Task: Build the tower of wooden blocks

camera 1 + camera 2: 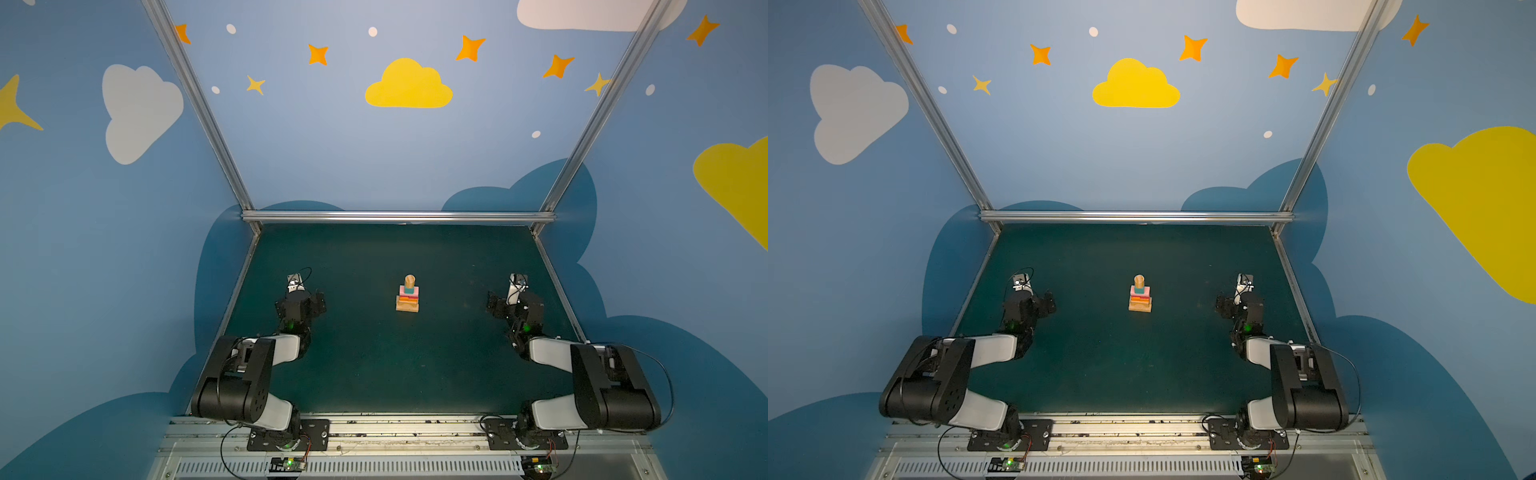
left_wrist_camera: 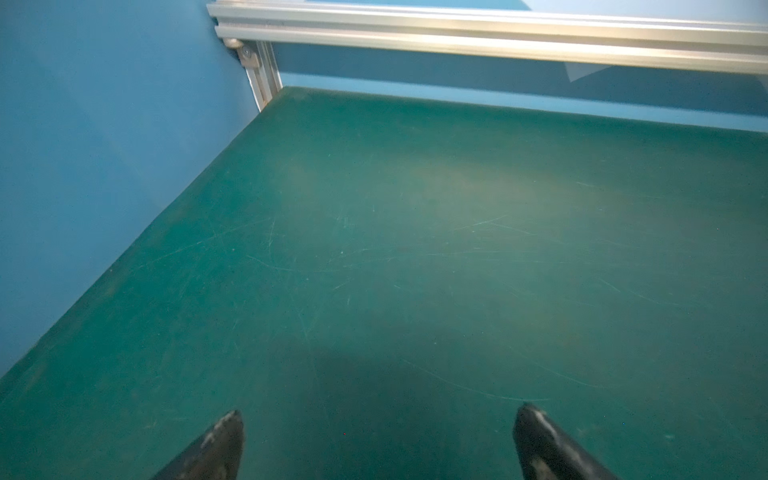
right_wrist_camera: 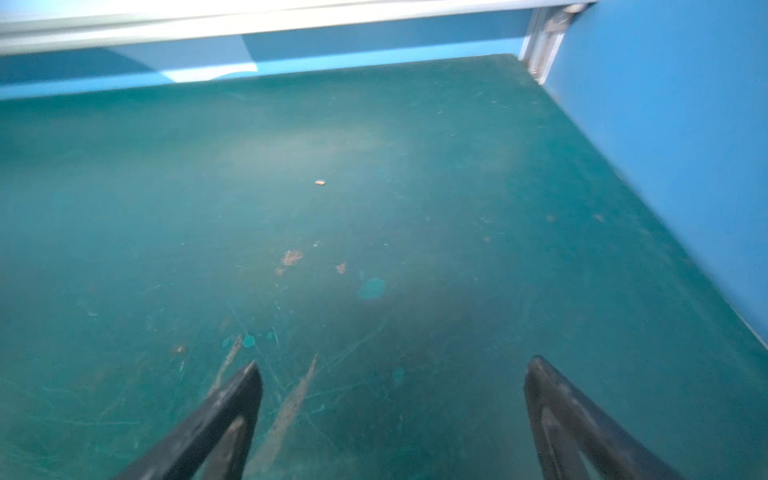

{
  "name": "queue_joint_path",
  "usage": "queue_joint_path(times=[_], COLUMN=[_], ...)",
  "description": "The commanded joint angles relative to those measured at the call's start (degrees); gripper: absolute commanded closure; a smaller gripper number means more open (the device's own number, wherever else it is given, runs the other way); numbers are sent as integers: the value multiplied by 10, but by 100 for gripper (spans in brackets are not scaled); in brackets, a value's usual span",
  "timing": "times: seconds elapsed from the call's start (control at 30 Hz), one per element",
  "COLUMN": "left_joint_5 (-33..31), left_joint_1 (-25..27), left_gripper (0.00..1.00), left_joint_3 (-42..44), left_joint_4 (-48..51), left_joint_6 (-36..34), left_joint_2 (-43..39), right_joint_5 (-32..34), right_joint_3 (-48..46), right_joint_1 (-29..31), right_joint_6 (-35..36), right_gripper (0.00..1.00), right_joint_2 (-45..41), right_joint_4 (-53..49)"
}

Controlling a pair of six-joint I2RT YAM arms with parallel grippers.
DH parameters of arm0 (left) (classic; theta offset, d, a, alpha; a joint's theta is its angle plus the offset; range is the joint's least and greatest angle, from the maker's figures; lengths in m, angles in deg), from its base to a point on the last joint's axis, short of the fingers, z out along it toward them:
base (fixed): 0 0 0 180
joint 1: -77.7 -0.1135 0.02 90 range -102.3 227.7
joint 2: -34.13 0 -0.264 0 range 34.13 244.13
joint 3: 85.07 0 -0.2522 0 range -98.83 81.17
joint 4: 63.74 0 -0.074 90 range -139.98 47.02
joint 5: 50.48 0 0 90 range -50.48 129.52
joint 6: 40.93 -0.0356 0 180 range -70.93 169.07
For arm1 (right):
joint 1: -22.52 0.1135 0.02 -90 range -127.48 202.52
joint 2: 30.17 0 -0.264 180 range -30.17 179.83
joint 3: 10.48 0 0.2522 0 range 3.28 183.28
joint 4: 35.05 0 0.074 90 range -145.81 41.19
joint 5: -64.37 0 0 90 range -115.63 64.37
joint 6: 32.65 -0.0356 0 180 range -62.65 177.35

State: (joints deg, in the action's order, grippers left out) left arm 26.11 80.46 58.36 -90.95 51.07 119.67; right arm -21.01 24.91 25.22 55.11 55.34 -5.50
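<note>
Standing upright near the middle of the green table (image 1: 374, 365), the tower (image 1: 407, 295) shows in both top views, here too (image 1: 1140, 294). It is a narrow stack. At the bottom sits the wide tan base (image 1: 407, 308), and above it a thin orange layer (image 1: 408, 299) with a streak of red. Then comes the pink oblong (image 1: 402, 290) with the teal cube (image 1: 409, 290) at about the same height. The tan cylinder (image 1: 409, 281) stands on end at the very top. How many blocks make up the base is too small to tell.

Now the 2 arms. The left arm (image 1: 249, 374) is folded back on its own side of the table, its wrist well apart from the tower. The right arm (image 1: 598, 386) mirrors it on the opposite side, equally far off. The tower stands between them, touched by neither.

From the left wrist camera, the left gripper (image 2: 380, 413) has its jaws spread wide, 2 dark fingertips (image 2: 226, 436) over scratched green mat. Ahead lies the corner where the aluminium rail (image 2: 498, 35) meets the blue wall (image 2: 104, 145).

From the right wrist camera, the right gripper (image 3: 393, 362) is spread just as wide, holding no block. Brown scuffs (image 3: 292, 257) and 1 small tan crumb (image 3: 319, 182) lie on the mat ahead of it. The tower is out of frame in both wrist views.
</note>
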Motion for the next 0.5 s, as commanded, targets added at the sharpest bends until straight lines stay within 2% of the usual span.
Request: queue_joint_path(times=[0.0, 0.03, 0.1, 0.2, 0.47], left_joint_5=[44, 49, 56, 64, 65], left_joint_1=[-13, -16, -20, -27, -27], left_gripper=[0, 0, 0, 0, 0], left_joint_3=[11, 11, -10, -11, -10], left_joint_4=[-85, -88, -18, -19, -25], left_joint_6=[3, 4, 11, 17, 16], left_joint_2=[30, 33, 15, 18, 19], right_joint_5=[-53, -61, -62, -49, -49], right_joint_3=[1, 16, 5, 16, 11], right_joint_1=[-4, -4, -6, -7, -7], right_joint_6=[26, 30, 25, 21, 21], right_gripper=[4, 4, 4, 4, 4], right_joint_2=[25, 9, 26, 14, 17], right_joint_4=[74, 19, 65, 23, 37])
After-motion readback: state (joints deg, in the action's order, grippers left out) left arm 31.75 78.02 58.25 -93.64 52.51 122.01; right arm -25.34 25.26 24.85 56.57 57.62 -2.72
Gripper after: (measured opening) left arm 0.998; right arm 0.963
